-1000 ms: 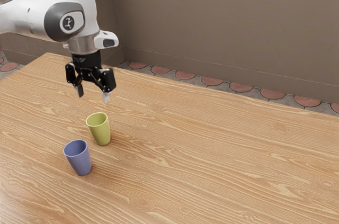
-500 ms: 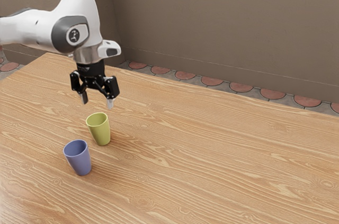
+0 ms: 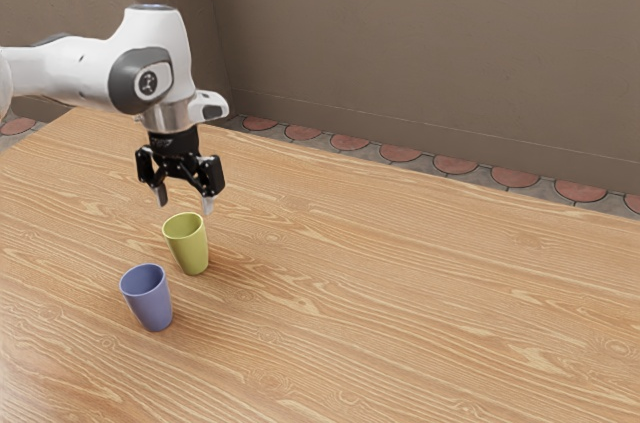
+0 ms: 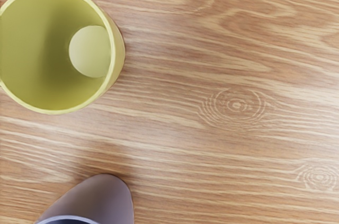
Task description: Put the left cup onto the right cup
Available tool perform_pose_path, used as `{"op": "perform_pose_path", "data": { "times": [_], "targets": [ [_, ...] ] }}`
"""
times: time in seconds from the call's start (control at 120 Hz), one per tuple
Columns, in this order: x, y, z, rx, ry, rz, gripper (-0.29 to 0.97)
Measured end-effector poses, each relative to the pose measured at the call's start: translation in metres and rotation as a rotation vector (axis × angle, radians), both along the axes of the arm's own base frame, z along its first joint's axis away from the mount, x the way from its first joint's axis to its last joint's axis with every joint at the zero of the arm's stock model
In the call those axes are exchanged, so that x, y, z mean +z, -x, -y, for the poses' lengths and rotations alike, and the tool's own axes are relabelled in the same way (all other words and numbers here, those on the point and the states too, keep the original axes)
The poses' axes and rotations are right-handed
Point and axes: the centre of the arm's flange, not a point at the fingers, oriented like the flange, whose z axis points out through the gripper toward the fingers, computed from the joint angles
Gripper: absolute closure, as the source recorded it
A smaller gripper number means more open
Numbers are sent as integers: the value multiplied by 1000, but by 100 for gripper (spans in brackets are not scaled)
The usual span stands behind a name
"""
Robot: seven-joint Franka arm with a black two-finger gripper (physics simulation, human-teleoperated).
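Now the hand (image 3: 185, 205) hangs just above the green cup (image 3: 187, 245), a little toward the wall side of it, and it does not touch it. Its two fingers stand spread apart with nothing between them, so the hand is open and carries nothing.

The green cup stands upright on the counter (image 3: 400, 293), mouth up. In the wrist view I look down into the green cup (image 4: 47, 75) and see its round bottom; it is empty. The blue cup (image 3: 147, 298) stands upright too, near the green cup but apart from it, on the side toward the exterior camera. Its rim and wall (image 4: 90, 203) show beside the green cup in the wrist view, with bare counter (image 4: 238, 49) between them.

I judge that the step in hand is the approach for the grasp. No cup is lifted yet, so the stacking itself is not begun. Because the hand is over the green cup, I think this is the cup to be taken and the blue cup is the goal.

The next move calls for bringing the hand straight over the green cup and lowering it until one finger is on each side of the wall or rim, then closing. The hand should go down slowly, since a fingertip landing on the rim could tip the cup or push it against the blue cup.
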Motion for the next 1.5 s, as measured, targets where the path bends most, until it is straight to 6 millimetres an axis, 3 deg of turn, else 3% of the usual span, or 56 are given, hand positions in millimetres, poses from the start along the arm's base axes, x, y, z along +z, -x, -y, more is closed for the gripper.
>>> {"op": "perform_pose_path", "data": {
  "times": [1.5],
  "targets": [
    [-96, -62, -48, 1, 18, -68, 19]
  ]
}}
